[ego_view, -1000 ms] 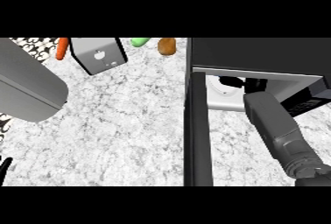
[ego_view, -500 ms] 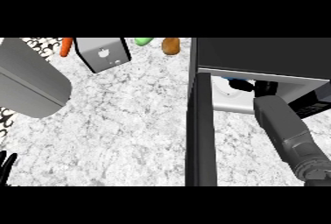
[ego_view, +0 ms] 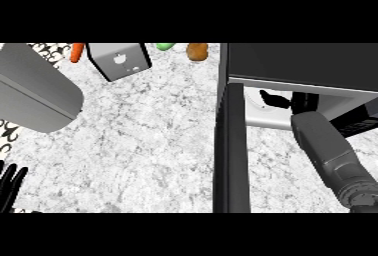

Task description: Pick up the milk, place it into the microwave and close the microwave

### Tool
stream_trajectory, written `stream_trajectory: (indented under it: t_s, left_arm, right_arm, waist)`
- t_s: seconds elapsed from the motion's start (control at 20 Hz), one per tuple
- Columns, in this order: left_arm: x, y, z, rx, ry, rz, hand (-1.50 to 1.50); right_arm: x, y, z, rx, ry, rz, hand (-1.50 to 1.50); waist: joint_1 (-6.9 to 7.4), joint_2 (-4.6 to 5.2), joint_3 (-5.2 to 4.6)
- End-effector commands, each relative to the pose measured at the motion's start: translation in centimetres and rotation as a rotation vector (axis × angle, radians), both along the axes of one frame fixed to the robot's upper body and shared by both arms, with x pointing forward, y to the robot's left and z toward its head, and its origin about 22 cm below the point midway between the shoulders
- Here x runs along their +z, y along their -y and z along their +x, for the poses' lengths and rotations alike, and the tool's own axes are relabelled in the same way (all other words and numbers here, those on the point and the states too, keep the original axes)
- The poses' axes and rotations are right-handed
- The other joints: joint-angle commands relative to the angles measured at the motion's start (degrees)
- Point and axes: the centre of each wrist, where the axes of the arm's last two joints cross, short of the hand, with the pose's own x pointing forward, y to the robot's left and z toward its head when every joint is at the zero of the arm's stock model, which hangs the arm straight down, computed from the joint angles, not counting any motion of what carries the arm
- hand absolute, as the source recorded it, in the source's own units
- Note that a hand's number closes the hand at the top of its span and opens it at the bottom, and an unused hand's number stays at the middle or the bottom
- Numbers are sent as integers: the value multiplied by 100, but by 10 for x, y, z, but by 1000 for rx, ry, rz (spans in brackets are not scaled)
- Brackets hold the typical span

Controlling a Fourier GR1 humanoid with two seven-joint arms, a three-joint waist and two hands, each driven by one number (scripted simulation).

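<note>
While your right forearm [ego_view: 325, 145] reaches past the open microwave door [ego_view: 230, 150], the right hand [ego_view: 275, 98] sits inside the microwave [ego_view: 295, 60]. You cannot tell its grip, nor where the milk is. Your left hand [ego_view: 10, 186] rests lower left, fingers straight.

The middle of the counter [ego_view: 148, 145] lies bare, from the near edge up to the grey box [ego_view: 118, 60], carrot [ego_view: 76, 51], green piece [ego_view: 165, 46] and brown piece [ego_view: 197, 51] along the far edge. A big grey slab [ego_view: 33, 95] crowds the left side, and the microwave [ego_view: 295, 62] door [ego_view: 230, 150], swung out edge-on, walls off the right. Past the door, the right forearm [ego_view: 328, 150] fills much of the microwave's mouth, with a strip of bare counter between door and arm.
</note>
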Motion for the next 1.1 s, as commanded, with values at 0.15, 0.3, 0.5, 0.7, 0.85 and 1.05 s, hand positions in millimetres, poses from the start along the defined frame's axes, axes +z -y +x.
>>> stream_trajectory:
  t_s: [0.15, 0.3, 0.5, 0.7, 0.85, 1.05]
  left_arm:
    - [-1, 0, 9, -4, 3, 12, -150]
    - [0, -5, 12, 8, 8, 15, -150]
    - [-11, 2, 11, -27, -14, 5, -150]
    - [-14, -6, 17, -20, -1, -3, -150]
    - [-18, 3, 13, -16, -9, -10, -150]
    - [-14, 1, 13, 10, 15, 6, -150]
  right_arm:
    - [7, -10, 6, -17, 51, -39, -150]
    - [-2, -15, 1, 3, 35, -52, -150]
    - [11, -20, 10, 30, 22, -38, -150]
    - [9, -38, 11, 39, 28, -36, -150]
    - [8, -41, 10, 59, 18, -22, -150]
    - [-9, -46, 0, 69, 9, -15, -150]
  waist:
    - [18, 1, 13]
    - [0, -2, 13]
    - [25, -17, 5]
    - [35, 3, 4]
    - [-41, -50, 4]
    - [-130, -78, 3]
